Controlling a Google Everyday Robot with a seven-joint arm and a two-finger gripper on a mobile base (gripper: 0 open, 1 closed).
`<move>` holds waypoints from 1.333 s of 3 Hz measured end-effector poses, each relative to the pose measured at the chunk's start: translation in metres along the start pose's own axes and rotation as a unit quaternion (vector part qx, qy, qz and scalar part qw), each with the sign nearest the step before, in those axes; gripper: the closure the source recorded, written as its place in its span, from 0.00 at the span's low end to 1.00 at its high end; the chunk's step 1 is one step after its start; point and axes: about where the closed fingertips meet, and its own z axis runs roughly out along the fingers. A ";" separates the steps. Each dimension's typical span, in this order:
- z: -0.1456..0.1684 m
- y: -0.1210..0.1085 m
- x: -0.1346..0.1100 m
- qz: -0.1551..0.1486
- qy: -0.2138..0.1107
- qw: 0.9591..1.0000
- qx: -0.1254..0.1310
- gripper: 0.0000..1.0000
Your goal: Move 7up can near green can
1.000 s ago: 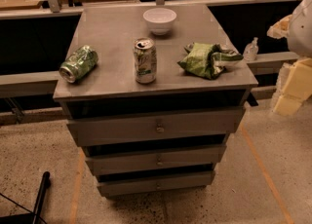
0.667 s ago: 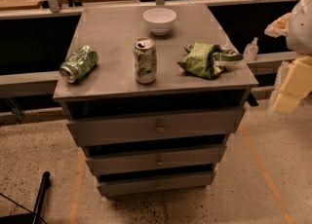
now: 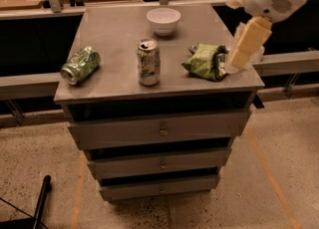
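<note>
The 7up can (image 3: pixel 148 62) stands upright near the middle of the grey cabinet top (image 3: pixel 114 31), pale silver-white with light green markings. The green can (image 3: pixel 79 65) lies on its side near the top's left edge, dark green and mottled, well apart from the 7up can. My gripper (image 3: pixel 246 44), cream-coloured below a white arm, hangs over the top's right edge, beside the chip bag and well right of the 7up can. It holds nothing that I can see.
A white bowl (image 3: pixel 163 20) sits at the back of the top. A crumpled green chip bag (image 3: pixel 207 61) lies right of the 7up can. Three drawers (image 3: pixel 159 129) are below. A wooden bench with clutter runs behind.
My arm has moved left and toward the back, from beside the cabinet's right side to over its right edge next to the chip bag. The cans, bowl and bag have not moved.
</note>
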 end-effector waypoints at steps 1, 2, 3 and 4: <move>0.017 -0.041 -0.056 -0.001 -0.079 0.997 -0.004 0.00; 0.007 -0.051 -0.065 -0.005 -0.094 0.996 0.009 0.00; 0.024 -0.053 -0.078 -0.017 -0.146 0.989 -0.001 0.00; 0.047 -0.050 -0.115 -0.026 -0.206 0.978 -0.002 0.00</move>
